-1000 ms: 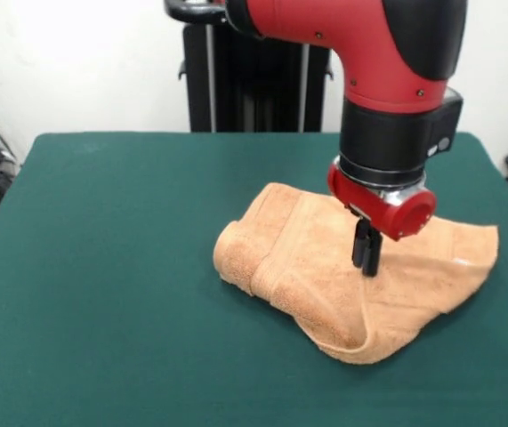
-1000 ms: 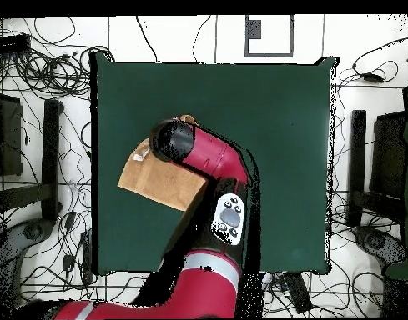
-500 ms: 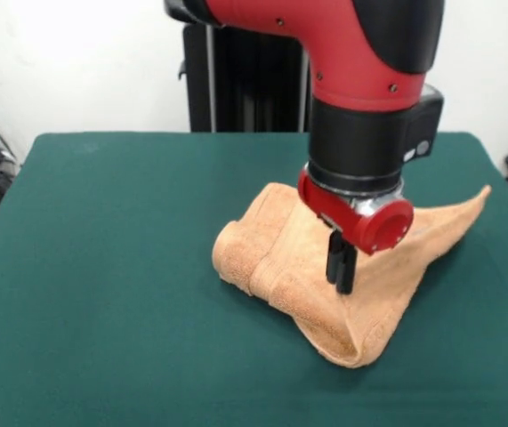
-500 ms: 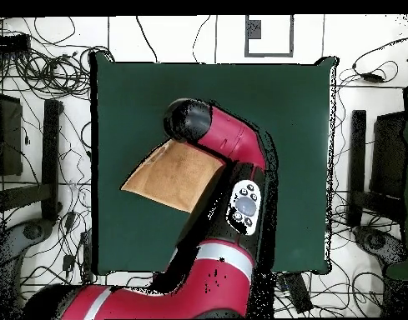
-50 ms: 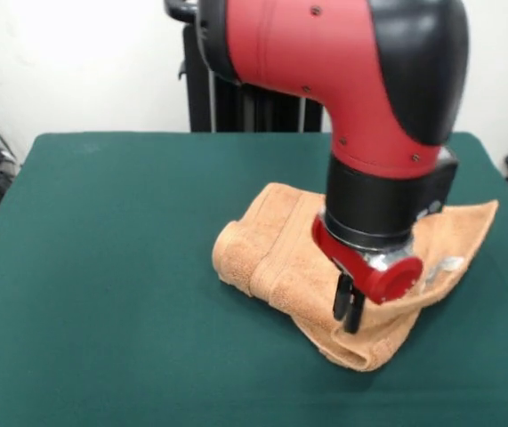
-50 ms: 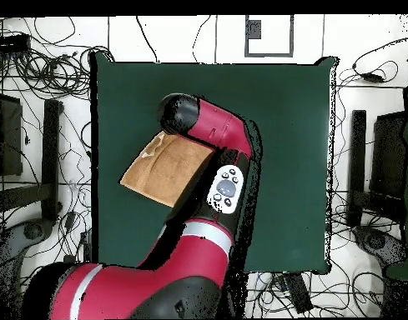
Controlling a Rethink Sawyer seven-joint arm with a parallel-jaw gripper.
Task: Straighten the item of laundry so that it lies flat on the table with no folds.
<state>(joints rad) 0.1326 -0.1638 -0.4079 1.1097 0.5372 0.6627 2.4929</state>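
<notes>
Far part of the towel (image 5: 276,249) behind the arm (image 5: 360,98) — overhead, the end effector under it.

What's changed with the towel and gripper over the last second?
The gripper moved toward the towel's near edge in the front view and lower. The towel's right corner rose half a second ago and is still lifted, label side up. The rolled fold at its left stayed put, as did the table.

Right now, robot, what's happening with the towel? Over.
Gripper low over the towel's near edge, fingers close together, grip unclear. Towel still bunched, rolled fold on one side, not flat on the table. Nothing else in the way. Over.
</notes>
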